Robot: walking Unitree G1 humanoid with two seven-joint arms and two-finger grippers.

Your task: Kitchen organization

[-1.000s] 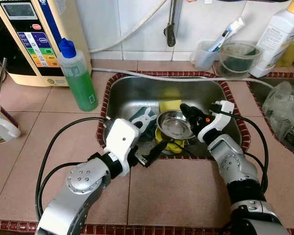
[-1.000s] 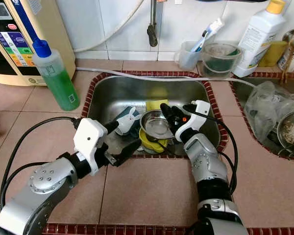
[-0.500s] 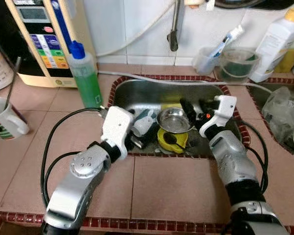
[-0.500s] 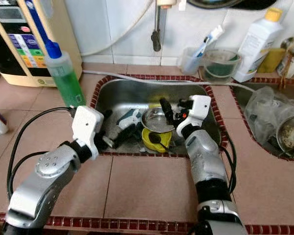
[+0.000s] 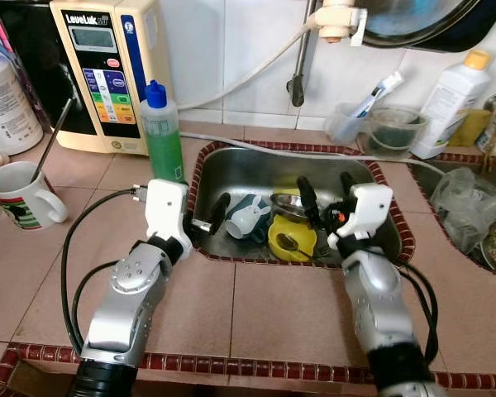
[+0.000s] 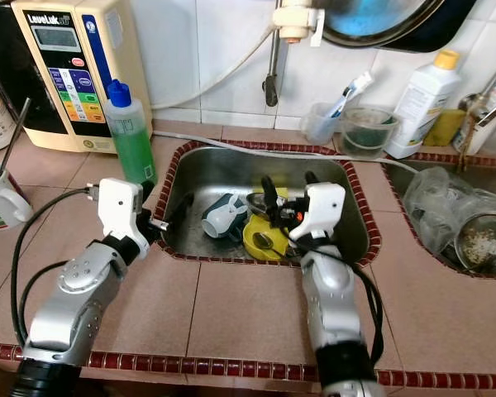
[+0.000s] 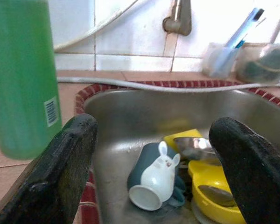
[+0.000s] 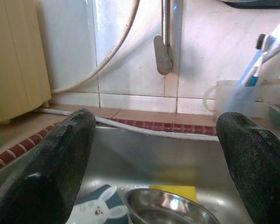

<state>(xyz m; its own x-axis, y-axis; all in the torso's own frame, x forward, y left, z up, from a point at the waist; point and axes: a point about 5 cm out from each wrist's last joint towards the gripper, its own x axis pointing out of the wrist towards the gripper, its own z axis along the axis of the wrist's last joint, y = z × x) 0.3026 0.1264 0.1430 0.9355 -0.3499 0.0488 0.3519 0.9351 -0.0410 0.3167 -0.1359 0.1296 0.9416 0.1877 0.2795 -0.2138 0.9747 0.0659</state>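
My jaws are standing wide apart on both sides and holding nothing: my left gripper (image 5: 208,219) is hanging at the left rim of the sink (image 5: 231,157), and my right gripper (image 5: 322,197) is hovering inside the sink, over its right half.

Taking the sink as the landmark, from largest to smallest: the cream water machine (image 5: 103,70) is standing on the counter well to its left and back. The green soap bottle (image 5: 163,132) is standing just beside its left rim, next to my left wrist. The white bottle (image 5: 450,106) is standing behind its far right corner, and the tap (image 5: 298,62) is hanging above its back edge. The striped mug (image 5: 21,197) is sitting well to its left. A tumbler with a toothbrush (image 5: 351,116) and a clear bowl (image 5: 394,128) are waiting behind its back rim.

Inside the sink, the rabbit cup (image 7: 156,182) is lying on its side at left of centre, the steel bowl (image 8: 165,209) is resting just behind the yellow bowl (image 5: 291,240), and a spoon (image 5: 287,242) is lying in the yellow bowl.

I am judging that I have just let go of the steel bowl and drawn back. Next I am expecting to lower one gripper over a rim, most likely the cup, and close gently, since a wet rim is slipping easily.
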